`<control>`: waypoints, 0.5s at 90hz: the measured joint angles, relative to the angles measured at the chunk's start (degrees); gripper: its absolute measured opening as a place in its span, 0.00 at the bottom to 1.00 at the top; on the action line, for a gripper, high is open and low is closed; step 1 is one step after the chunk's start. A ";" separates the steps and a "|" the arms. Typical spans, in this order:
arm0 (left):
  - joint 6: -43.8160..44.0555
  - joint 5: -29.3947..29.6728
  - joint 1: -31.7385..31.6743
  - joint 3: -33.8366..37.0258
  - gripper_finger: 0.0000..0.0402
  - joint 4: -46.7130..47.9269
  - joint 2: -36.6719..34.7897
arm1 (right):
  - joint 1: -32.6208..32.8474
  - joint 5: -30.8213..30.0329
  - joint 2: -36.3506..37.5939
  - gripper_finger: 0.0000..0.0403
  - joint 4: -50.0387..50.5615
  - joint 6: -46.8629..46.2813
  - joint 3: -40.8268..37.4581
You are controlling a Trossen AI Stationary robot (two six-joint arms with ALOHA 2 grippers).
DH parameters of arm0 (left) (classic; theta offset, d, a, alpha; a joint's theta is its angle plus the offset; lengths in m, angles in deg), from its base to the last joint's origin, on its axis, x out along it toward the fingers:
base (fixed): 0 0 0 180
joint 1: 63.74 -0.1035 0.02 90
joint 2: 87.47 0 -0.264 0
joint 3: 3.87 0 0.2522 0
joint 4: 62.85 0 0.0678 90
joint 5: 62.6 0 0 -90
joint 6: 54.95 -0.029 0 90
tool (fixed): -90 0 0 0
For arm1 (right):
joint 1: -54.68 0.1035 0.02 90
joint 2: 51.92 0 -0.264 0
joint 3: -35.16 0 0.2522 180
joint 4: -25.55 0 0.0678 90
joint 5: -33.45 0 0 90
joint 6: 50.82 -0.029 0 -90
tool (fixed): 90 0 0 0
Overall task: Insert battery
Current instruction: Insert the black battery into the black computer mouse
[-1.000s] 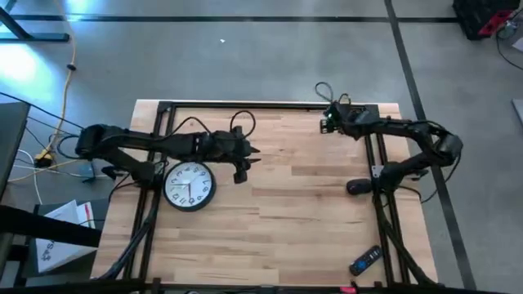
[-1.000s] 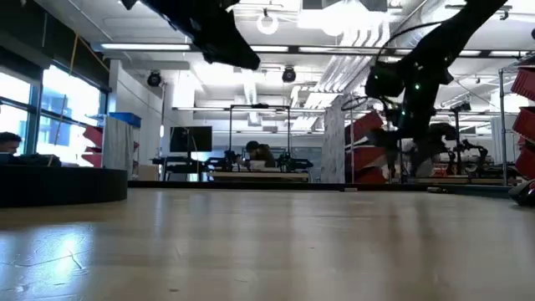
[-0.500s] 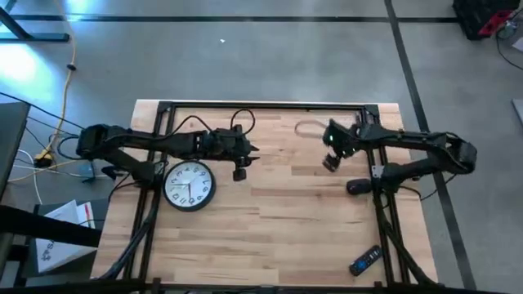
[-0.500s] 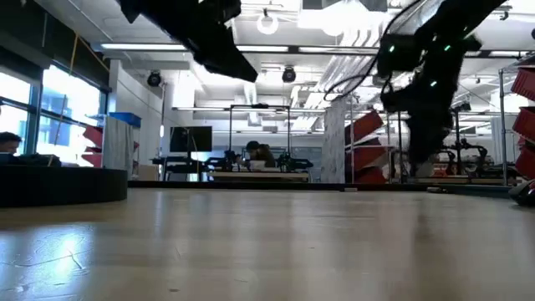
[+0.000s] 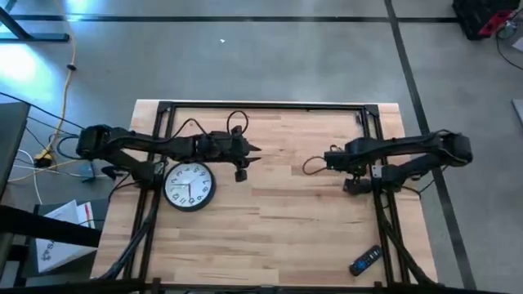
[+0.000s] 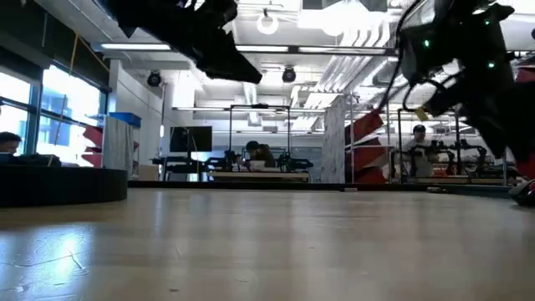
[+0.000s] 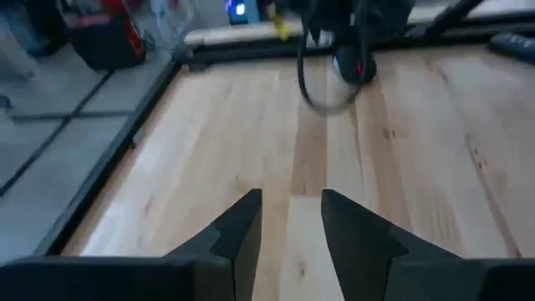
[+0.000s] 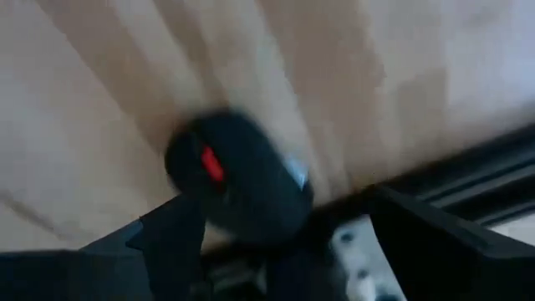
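Mouse (image 8: 238, 184), black with a red wheel, lies on the bench (image 5: 286, 220) directly ahead of the right gripper (image 8: 280, 209), close in front of its two spread fingers and untouched by them. I read this gripper as open and empty. No battery shows in any view, so I cannot say where it is. I take the mouse for the thing that is to receive it, though the clock (image 5: 189, 185) lying just beside the left gripper (image 5: 239, 167) could equally take a cell.

The left gripper hangs over bare wood with a narrow gap between its fingers (image 7: 238, 238), holding nothing.

Handling, as I judge it: the mouse is light, rigid, and smooth-shelled, with a rounded back that will tend to slide out of a pinch. I would take hold across its two long flanks, near the middle, not over the domed top or the wheel. Being light, it may skid on the wood if one finger arrives first. A battery, once found, would be small, hard, and prone to roll.
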 joint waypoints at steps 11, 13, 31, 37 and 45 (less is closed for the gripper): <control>-0.22 -0.09 0.00 0.01 0.27 -1.64 0.00 | 2.10 4.16 -1.86 0.80 -1.01 -0.36 0.71; -0.41 -0.11 0.00 0.01 0.27 -1.73 0.00 | 2.67 4.48 -2.08 0.81 -0.99 -0.11 0.82; -0.55 -0.11 0.00 0.00 0.27 -2.10 0.00 | 6.52 -0.73 -2.70 0.86 -0.60 6.46 0.81; -0.53 -0.11 0.00 0.00 0.27 -2.10 0.00 | 6.60 -0.95 -3.52 0.88 -0.46 7.90 0.80; -0.52 -0.15 0.05 0.01 0.27 -1.88 0.00 | 5.90 -0.37 -5.73 0.89 -0.33 8.98 0.76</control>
